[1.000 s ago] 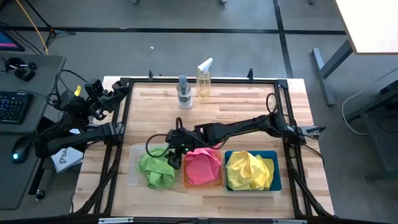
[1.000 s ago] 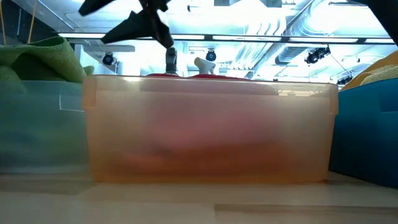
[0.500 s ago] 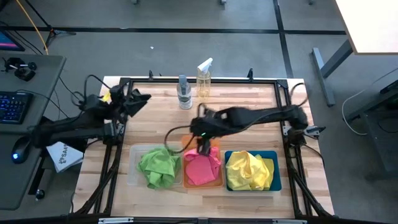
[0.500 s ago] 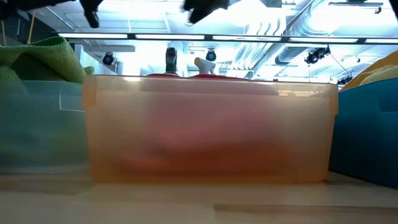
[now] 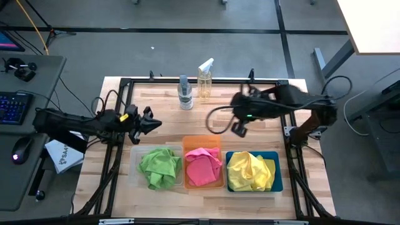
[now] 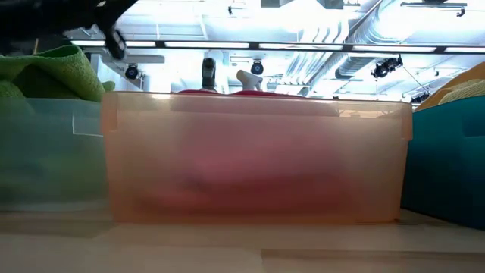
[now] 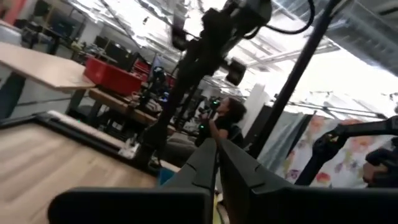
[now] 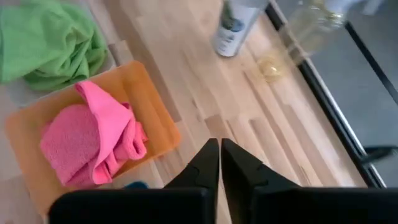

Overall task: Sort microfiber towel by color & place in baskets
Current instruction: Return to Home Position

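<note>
Three bins stand in a row near the table's front edge. The clear bin point(image 5: 139, 169) holds green towels point(image 5: 159, 167), the orange bin point(image 5: 203, 145) holds pink towels point(image 5: 202, 167), and the dark blue bin point(image 5: 272, 178) holds yellow towels point(image 5: 249, 171). My right gripper point(image 5: 238, 128) is shut and empty, raised above the table behind the orange and blue bins; its wrist view shows the shut fingers point(image 8: 219, 163) over the bare wood. My left gripper point(image 5: 152, 124) is shut and empty at the table's left side, behind the clear bin.
A grey spray bottle point(image 5: 185, 94) and a yellowish spray bottle point(image 5: 205, 80) stand at the table's far edge. A black frame point(image 5: 125, 100) runs around the table. In the low view the orange bin point(image 6: 256, 155) fills the front. A person point(image 7: 225, 118) sits in the room beyond.
My right gripper has lifted away from the clear and orange bins and swung toward the table's right and far side. My left arm has swung in from outside the table's left edge toward the clear bin. The towels lie still in their bins.
</note>
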Controlling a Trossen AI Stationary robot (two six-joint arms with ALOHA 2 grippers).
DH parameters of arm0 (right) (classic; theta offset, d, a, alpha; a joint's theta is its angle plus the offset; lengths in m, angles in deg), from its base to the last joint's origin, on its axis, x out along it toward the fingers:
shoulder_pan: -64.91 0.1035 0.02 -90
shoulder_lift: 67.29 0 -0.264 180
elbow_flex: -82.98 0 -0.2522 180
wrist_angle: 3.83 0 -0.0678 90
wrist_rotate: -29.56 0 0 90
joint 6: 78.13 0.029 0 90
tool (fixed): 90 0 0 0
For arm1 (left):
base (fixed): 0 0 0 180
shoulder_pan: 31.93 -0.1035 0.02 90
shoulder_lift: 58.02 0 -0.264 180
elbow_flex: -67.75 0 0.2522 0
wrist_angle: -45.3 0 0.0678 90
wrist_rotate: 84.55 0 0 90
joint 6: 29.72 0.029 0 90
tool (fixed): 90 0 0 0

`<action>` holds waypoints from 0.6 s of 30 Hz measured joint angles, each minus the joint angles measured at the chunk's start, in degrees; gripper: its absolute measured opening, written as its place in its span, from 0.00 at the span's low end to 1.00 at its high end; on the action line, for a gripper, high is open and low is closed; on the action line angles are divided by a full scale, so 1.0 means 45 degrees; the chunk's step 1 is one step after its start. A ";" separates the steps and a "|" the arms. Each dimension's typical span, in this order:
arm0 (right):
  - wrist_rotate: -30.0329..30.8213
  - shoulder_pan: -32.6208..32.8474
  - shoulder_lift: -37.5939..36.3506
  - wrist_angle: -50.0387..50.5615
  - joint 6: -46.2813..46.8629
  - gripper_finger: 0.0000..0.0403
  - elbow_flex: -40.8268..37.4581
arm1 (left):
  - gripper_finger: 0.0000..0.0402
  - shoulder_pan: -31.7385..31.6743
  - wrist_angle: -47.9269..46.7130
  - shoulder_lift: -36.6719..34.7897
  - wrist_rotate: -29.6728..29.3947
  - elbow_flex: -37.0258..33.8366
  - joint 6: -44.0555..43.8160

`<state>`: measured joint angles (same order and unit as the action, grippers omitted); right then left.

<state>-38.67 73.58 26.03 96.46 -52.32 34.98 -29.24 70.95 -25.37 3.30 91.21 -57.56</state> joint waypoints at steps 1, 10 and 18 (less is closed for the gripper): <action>0.0202 0.0128 -0.0242 0.0199 0.0309 0.02 0.0000 | 0.01 0.0151 -0.0023 -0.0372 -0.0294 -0.0374 -0.0047; 0.1843 0.2478 -0.2457 0.0652 0.3378 0.00 -0.0470 | 0.00 0.0619 -0.1708 -0.3395 -0.1805 -0.1984 -0.0198; 0.3717 0.5444 -0.6022 -0.1679 0.7910 0.00 -0.7292 | 0.00 0.0619 -0.2228 -0.4362 -0.1857 -0.1979 -0.0904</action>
<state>-21.95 98.08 -1.07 88.90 -16.72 2.16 -26.45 60.93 -45.00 -5.05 82.31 -61.62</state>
